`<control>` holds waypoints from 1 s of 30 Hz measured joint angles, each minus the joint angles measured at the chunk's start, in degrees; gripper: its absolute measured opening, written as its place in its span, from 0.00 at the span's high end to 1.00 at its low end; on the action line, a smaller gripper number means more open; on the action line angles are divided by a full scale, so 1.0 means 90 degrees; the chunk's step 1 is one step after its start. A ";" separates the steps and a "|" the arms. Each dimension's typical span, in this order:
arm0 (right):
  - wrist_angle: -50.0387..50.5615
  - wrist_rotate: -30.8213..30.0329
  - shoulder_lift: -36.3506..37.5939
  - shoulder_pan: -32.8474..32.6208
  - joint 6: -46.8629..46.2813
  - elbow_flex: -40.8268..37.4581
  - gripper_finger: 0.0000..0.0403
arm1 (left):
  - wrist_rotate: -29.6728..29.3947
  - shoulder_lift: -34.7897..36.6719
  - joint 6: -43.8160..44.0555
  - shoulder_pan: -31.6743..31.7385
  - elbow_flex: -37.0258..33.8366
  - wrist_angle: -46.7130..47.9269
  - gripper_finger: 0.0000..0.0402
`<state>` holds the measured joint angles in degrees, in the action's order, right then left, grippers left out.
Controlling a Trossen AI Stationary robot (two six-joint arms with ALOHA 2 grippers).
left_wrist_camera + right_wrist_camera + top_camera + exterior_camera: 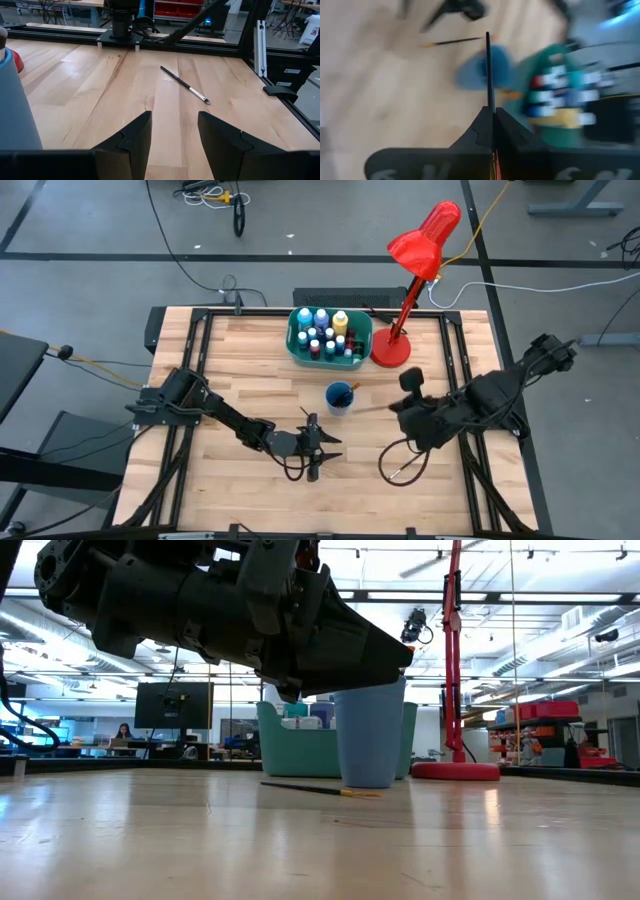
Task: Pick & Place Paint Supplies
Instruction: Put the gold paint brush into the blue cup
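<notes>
My right gripper (492, 117) is raised above the table's right half (398, 406), shut on a thin dark paintbrush (488, 70). Below it stands a blue cup (340, 395) with a brush in it. Behind the cup is the teal tub (328, 335), which holds several paint bottles. Another paintbrush (185, 86) lies flat on the wood in front of my left gripper (174, 135). That gripper hovers low near the table's front, open, with nothing between its fingers. My right gripper pinches the paintbrush's shaft (491, 111) between its two fingers. The brush lies along the fingers, its dark length sticking out ahead of the tips and an orange stretch (495, 165) running back between them. The brush is lifted clear of the table, slanting downward.
A red desk lamp (420, 250) has its base (391, 352) right of the tub. A black cable loop (400, 465) lies under the right arm. Dark rails (260, 45) frame the tabletop. Bare wood stretches along the left and the front.
</notes>
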<state>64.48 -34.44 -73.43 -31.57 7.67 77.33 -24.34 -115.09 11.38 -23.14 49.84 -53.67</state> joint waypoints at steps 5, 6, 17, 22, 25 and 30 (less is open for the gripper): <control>-0.0275 -0.0368 -0.0339 0.0375 0.1718 0.0282 1.00 | 0.0000 0.0000 0.0000 0.0000 0.0000 0.0000 0.57; -0.0298 -0.0326 -0.0443 0.0490 0.2038 0.0281 1.00 | 0.0000 0.0000 0.0000 0.0000 0.0000 0.0000 0.57; -0.0456 -0.0451 -0.1710 0.1257 0.5365 0.0278 0.99 | 0.0002 0.0002 0.0000 -0.0007 0.0000 0.0019 0.57; -0.0804 -0.0378 -0.2170 0.1424 0.6131 0.0275 0.99 | 0.0000 0.0002 -0.0003 -0.0007 0.0001 0.0023 0.57; -0.0999 -0.0392 -0.2413 0.1504 0.6371 0.0275 0.99 | 0.0000 0.0002 0.0034 -0.0007 0.0000 0.0024 0.57; -0.1072 -0.0461 -0.2700 0.1532 0.6534 0.0275 0.99 | 0.0000 0.0002 0.0058 -0.0007 0.0000 0.0029 0.57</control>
<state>54.83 -38.59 -97.73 -17.78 66.47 79.81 -24.34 -115.07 11.90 -23.20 49.84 -53.41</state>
